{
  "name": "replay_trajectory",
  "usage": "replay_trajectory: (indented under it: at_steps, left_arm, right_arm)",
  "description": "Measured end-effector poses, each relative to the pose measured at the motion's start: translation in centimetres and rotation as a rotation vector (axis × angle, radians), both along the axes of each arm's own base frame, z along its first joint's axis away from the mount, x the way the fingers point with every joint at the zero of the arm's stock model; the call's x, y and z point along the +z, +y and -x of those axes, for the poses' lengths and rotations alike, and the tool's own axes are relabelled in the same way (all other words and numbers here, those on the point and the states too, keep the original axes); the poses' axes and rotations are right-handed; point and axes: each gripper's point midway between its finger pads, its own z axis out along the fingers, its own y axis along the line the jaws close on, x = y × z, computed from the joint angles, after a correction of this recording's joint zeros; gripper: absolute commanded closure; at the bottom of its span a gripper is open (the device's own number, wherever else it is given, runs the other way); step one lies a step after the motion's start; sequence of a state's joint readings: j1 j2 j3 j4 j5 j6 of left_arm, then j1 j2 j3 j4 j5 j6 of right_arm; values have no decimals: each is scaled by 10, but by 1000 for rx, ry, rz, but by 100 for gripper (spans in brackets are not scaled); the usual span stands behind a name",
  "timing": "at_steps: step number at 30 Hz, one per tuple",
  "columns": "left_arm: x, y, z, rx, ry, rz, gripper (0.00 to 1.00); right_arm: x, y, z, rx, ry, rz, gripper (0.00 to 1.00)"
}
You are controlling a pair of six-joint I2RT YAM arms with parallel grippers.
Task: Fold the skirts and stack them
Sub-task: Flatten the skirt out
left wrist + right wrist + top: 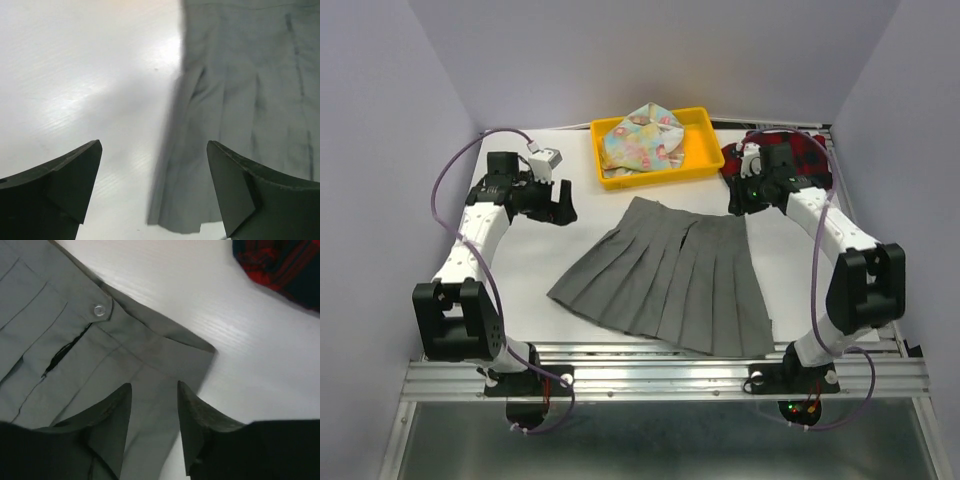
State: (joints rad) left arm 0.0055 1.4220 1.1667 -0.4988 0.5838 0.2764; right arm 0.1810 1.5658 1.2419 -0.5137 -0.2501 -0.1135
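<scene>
Three skirts noted. Grey skirt (665, 280) is spread flat mid-table (550, 260); floral skirt (638, 140) is bunched in the yellow tray (702, 152); plaid skirt (810, 150) is heaped far right. Left gripper (154, 145) is held wide apart beside the grey skirt's edge. Right gripper (154, 385) is parted narrowly above the waistband corner, nothing clamped.

The red-and-black plaid cloth skirt (812, 152) lay partly hidden behind the wrist of the right arm (820, 225) in the top view. The right wrist view cut it off at the upper right corner. In the left wrist view the plain grey pleated skirt (250, 100) was blurred and ran past the top and right edges. In the right wrist view the jaws covered part of it.
</scene>
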Motion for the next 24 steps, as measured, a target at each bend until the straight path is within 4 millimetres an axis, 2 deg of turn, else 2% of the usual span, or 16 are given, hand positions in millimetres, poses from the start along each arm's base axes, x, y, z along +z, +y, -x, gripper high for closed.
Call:
replay_trajectory:
  at_steps: [1, 2, 3, 5, 6, 8, 9, 10, 11, 12, 13, 15, 16, 20, 24]
  left_arm:
    - [2, 7, -12, 43, -11, -25, 1]
    - [6, 10, -18, 62, -25, -35, 2]
    - [20, 15, -33, 90, -76, -52, 2]
    - [39, 19, -46, 111, -146, -63, 3]
    - [49, 19, -52, 119, -187, -71, 5]
    - [62, 15, -52, 114, -234, -84, 11]
    - [62, 9, -49, 99, -249, -95, 13]
    - [59, 0, -41, 70, -251, -104, 16]
    - [55, -12, -32, 31, -251, -111, 22]
    - [48, -22, -22, -4, -242, -114, 25]
    - [39, -33, -11, -41, -223, -115, 27]
    - [20, -50, 7, -110, -183, -122, 32]
    - [7, -61, 18, -156, -155, -128, 35]
    - [-32, -82, 49, -254, -43, -146, 40]
    - [-64, -96, 58, -312, 61, -152, 51]
  right_arm:
    - [-6, -3, -13, -19, 3, 27, 12]
    - [-7, -6, -21, -28, -2, 45, 11]
    - [-5, -8, -32, -47, -16, 62, 11]
    - [4, -13, -51, -59, -61, 95, 12]
    - [11, -14, -57, -66, -84, 105, 14]
    - [24, -17, -65, -68, -127, 123, 29]
    - [27, -17, -67, -60, -140, 127, 35]
    - [28, -17, -68, -50, -146, 131, 41]
    - [27, -16, -66, -27, -143, 138, 52]
    - [26, -15, -65, -18, -140, 137, 56]
    - [24, -14, -62, 13, -132, 148, 67]
    - [17, -12, -54, 69, -102, 161, 75]
    - [8, -11, -46, 115, -66, 174, 82]
    - [-31, -16, -14, 255, 75, 233, 91]
    - [-86, -33, 50, 390, 283, 312, 96]
